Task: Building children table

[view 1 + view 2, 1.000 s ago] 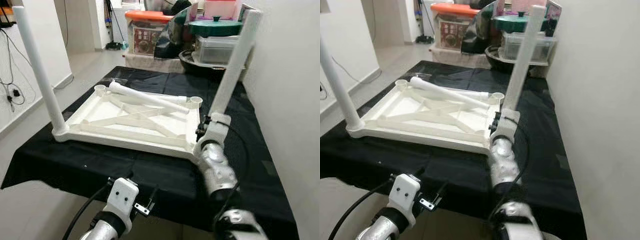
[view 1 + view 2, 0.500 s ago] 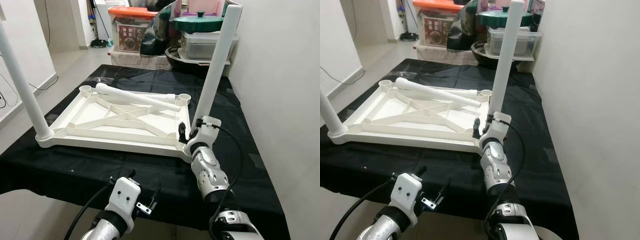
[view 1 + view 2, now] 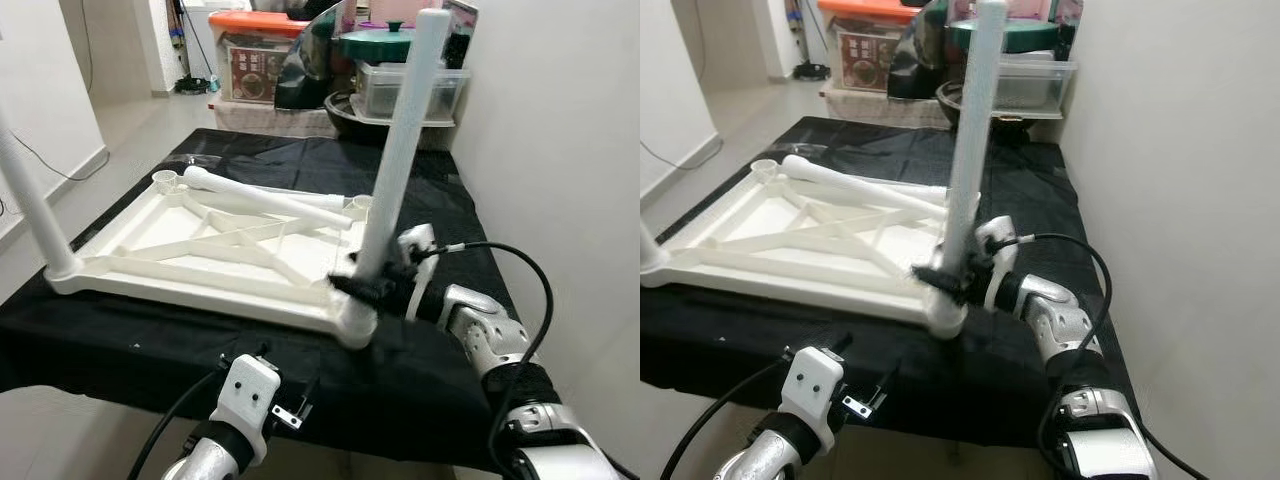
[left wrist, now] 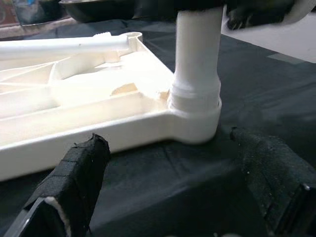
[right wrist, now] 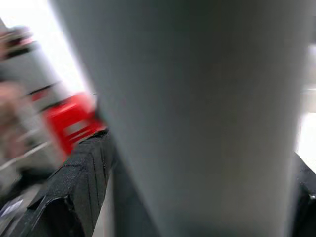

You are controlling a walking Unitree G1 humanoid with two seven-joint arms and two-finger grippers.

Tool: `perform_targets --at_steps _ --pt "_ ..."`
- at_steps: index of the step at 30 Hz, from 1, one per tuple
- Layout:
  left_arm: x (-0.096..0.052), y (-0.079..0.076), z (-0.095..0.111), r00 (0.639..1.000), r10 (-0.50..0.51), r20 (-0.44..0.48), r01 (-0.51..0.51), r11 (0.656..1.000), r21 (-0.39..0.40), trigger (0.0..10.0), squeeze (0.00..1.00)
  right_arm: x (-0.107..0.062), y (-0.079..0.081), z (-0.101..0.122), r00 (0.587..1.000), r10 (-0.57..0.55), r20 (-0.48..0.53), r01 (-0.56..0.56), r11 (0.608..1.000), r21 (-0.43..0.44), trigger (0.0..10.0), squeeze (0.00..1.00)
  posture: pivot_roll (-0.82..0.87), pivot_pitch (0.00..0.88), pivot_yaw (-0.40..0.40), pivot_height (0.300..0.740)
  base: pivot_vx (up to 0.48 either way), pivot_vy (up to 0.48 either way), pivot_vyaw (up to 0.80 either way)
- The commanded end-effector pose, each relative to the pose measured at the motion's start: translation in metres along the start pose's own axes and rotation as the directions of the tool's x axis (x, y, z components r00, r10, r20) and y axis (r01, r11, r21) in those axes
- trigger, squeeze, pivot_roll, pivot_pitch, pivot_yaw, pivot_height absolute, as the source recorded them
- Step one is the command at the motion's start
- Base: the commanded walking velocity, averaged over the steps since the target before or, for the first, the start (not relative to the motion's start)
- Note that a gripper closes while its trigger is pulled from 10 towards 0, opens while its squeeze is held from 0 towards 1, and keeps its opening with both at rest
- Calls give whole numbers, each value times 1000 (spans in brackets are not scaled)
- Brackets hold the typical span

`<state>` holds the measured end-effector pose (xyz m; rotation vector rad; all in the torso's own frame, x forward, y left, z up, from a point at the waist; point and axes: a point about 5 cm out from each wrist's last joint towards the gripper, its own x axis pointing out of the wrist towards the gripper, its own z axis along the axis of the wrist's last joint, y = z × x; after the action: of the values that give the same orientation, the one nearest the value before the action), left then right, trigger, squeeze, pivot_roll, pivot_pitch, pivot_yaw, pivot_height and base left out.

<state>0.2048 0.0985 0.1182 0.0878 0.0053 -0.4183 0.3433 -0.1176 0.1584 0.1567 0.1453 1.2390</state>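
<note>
Gripping table leg (image 3: pixel 395 160) (no legible writing)

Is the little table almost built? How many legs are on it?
About half done. The upside-down tabletop lies on the black cloth, with two legs standing in corner sockets: a left leg and a right leg. The right gripper is clamped on that right leg, near its base. Two loose legs lie across the tabletop. Two far sockets look empty. The left gripper waits open.
</note>
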Motion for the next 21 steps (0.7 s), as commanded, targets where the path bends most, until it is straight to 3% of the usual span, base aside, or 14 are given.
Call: perform_targets --at_steps 1,4,5,8,10,13,14,15,16,18,19,21 --pt "-1 0 -2 1000 1 -2 -1 1000 -2 10000 0 16 9 -4 991 110 -72 -113 993 -36 10000 0 131 0 -80 740 0 0 0" --pt "-1 0 -2 1000 3 0 -3 1000 -1 10000 0 24 9 -9 983 116 -140 -127 989 -71 10000 0 135 0 -83 740 0 0 0" --pt "-1 0 -1 1000 4 2 -4 1000 0 10000 0 28 7 -12 983 79 -165 -96 991 -95 0 0 135 0 -83 740 0 0 0" --pt "-2 0 -1 1000 4 2 -4 1000 0 10000 0 31 4 -13 983 31 -180 -54 991 -123 0 0 134 0 -83 740 0 0 0" --pt "-1 -1 -1 1000 3 3 -3 1000 0 10000 0 35 -5 -14 978 -133 -159 104 978 -179 0 0 133 0 -83 740 0 0 0" --pt "-1 -1 -1 1000 3 4 -3 1000 -1 10000 0 33 -11 -12 965 -224 -135 198 963 -181 0 0 133 0 -83 740 0 0 0" --pt "-1 -1 0 1000 2 4 -2 1000 -1 10000 0 30 -18 -9 941 -323 -98 303 937 -175 0 0 127 0 -80 740 0 0 0" --pt "-1 -1 0 1000 2 4 -2 1000 -1 10000 0 30 -18 -9 941 -323 -98 303 937 -175 0 0 127 0 -80 740 0 0 0" --pt "-1 -1 -1 1000 2 4 -2 1000 -3 10000 0 23 -26 -7 898 -437 -55 426 894 -139 0 0 124 0 -81 740 0 0 0" --pt "-1 -1 -1 1000 2 4 -2 1000 -3 10000 0 23 -26 -7 898 -437 -55 426 894 -139 0 0 124 0 -81 740 0 0 0" --pt "-1 -1 -1 1000 2 3 -2 1000 -4 10000 0 14 -34 -7 820 -572 -24 568 819 -81 0 0 118 0 -77 740 0 0 0" --pt "-1 -1 -1 1000 2 3 -2 1000 -4 10000 0 14 -34 -7 820 -572 -24 568 819 -81 0 0 118 0 -77 740 0 0 0"
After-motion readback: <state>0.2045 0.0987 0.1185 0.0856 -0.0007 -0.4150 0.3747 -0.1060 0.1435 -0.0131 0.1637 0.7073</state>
